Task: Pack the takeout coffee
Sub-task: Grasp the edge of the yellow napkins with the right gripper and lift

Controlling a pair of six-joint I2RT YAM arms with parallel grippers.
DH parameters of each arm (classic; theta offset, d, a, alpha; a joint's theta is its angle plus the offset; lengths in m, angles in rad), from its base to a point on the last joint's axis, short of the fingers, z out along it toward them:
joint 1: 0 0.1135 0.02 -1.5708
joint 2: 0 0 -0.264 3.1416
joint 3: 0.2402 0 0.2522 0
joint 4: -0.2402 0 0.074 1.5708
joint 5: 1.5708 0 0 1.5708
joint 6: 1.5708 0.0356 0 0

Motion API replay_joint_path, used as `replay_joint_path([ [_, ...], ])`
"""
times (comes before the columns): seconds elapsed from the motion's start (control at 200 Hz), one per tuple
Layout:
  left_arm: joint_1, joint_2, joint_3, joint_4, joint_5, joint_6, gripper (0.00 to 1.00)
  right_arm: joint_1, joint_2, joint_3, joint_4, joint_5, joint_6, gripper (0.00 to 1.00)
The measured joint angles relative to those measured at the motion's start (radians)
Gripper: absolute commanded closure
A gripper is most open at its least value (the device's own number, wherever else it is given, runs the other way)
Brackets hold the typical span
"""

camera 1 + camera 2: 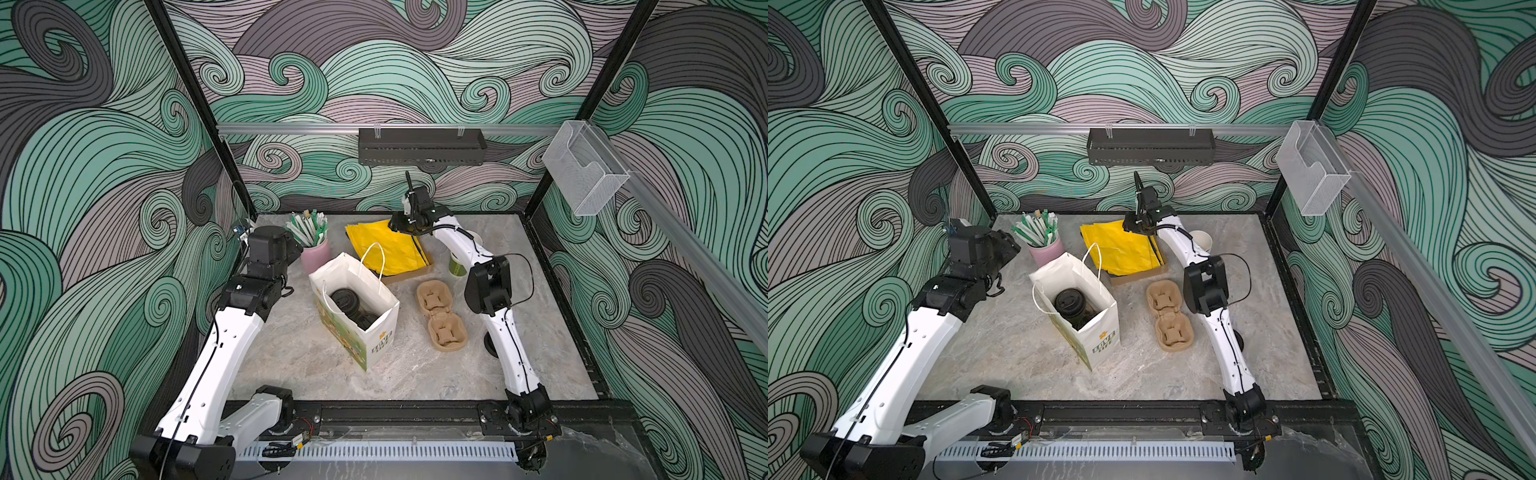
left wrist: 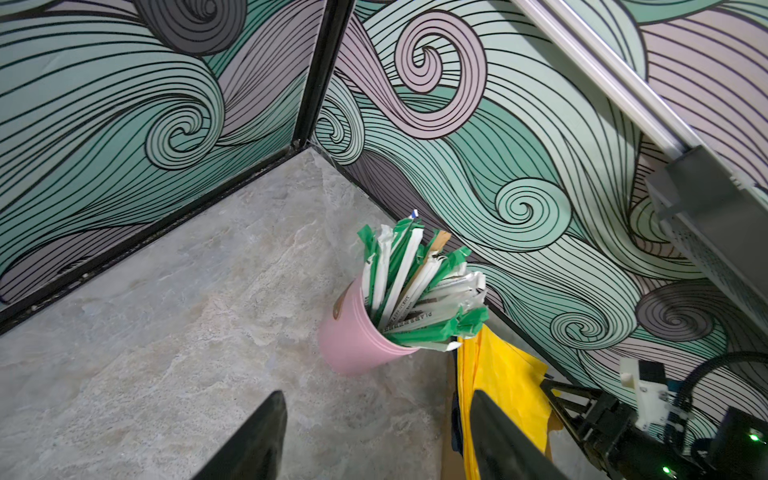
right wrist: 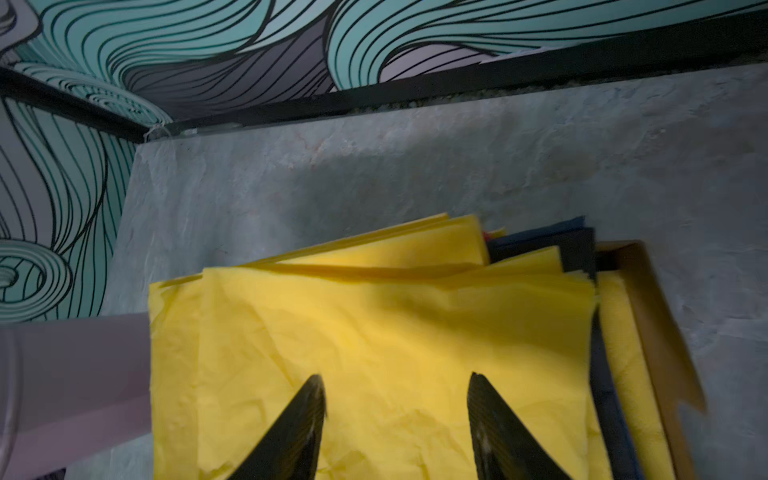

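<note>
Top views both show you the coffee standing inside the bag mid-table: only its round black sip lid shows, cup wall hidden. Your left gripper, at the bag's ten o'clock, gapes empty. Your right gripper, at one o'clock, hangs spread over yellow paper.

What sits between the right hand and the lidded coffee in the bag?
In both top views: the yellow paper stack directly below the right hand, then the far wall of the white bag, then the lidded coffee inside it.
</note>
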Motion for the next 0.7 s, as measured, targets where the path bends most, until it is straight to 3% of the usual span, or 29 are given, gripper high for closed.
replay_joint_path([
  [0.195, 0.012, 0.000, -0.011, -0.014, -0.003, 0.009, 0.27, 0.065, -0.163, -0.226, 0.026, -0.086, -0.248, 0.46],
  [0.375, 0.027, 0.066, 0.042, -0.071, 0.033, 0.019, 0.27, 0.085, -0.187, -0.239, 0.012, -0.102, -0.487, 0.46],
  [0.7, 0.032, 0.149, 0.123, -0.125, 0.041, 0.019, 0.27, 0.113, -0.124, -0.175, -0.002, -0.110, -0.618, 0.39],
])
